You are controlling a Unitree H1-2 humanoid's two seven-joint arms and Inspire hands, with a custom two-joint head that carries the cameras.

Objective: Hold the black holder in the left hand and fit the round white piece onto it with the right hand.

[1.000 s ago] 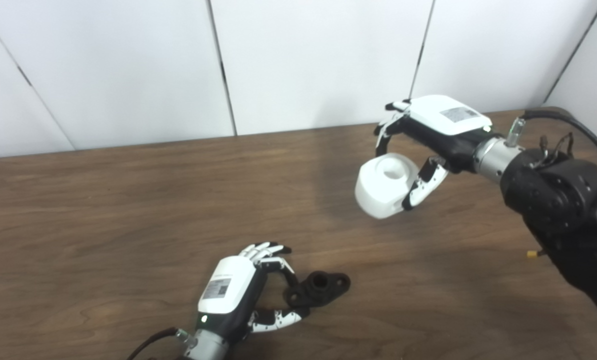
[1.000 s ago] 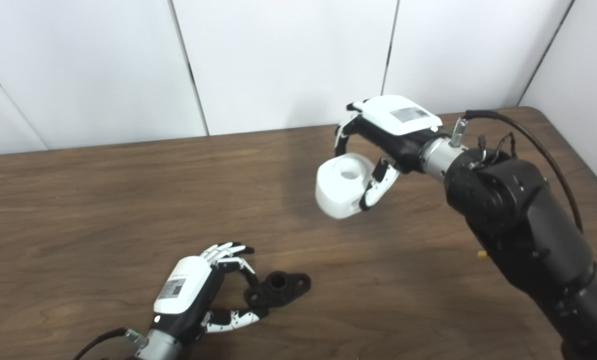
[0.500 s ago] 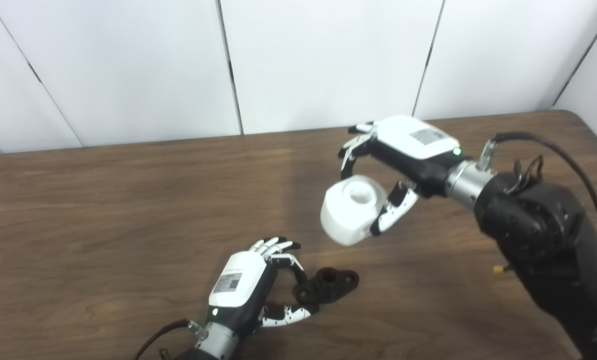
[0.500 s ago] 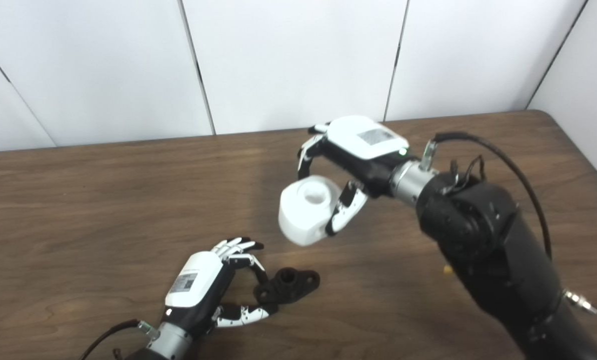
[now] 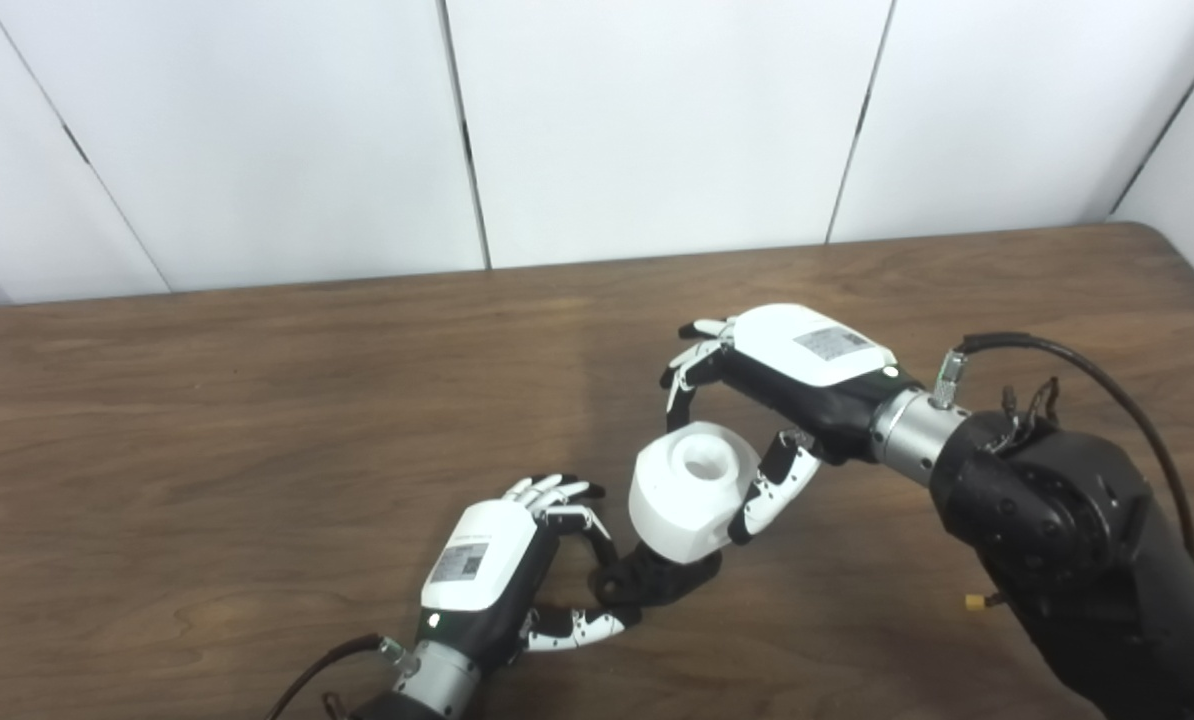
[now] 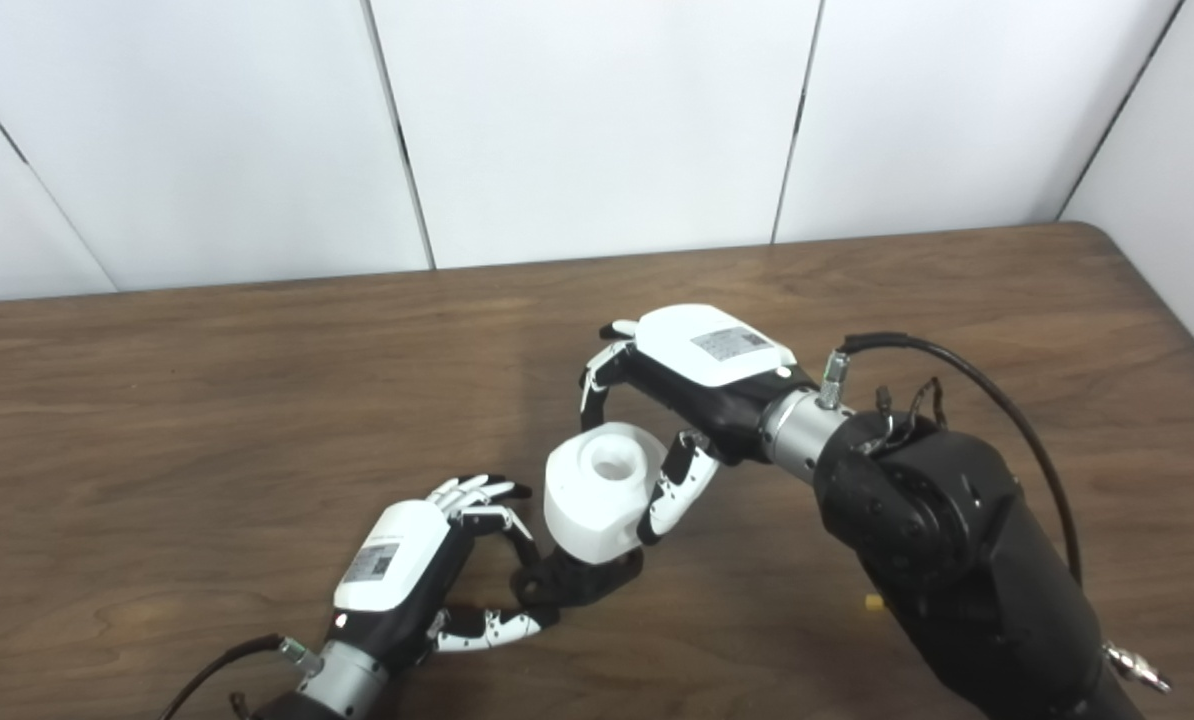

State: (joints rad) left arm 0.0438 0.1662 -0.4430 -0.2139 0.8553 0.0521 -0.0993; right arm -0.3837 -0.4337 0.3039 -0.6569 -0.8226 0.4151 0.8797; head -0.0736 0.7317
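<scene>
Under the round white piece (image 5: 692, 500), the middle of the black holder (image 5: 657, 583) hides.

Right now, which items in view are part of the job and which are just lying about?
Job:
black holder, pinched at its end by the left hand
round white piece, held over the holder by the right hand

Lying about:
nothing

You look down from two head cameras set side by side, facing the brown wooden worktop (image 5: 257, 400) and white panelled wall (image 5: 657, 120); both share nearly the same close scene.
</scene>
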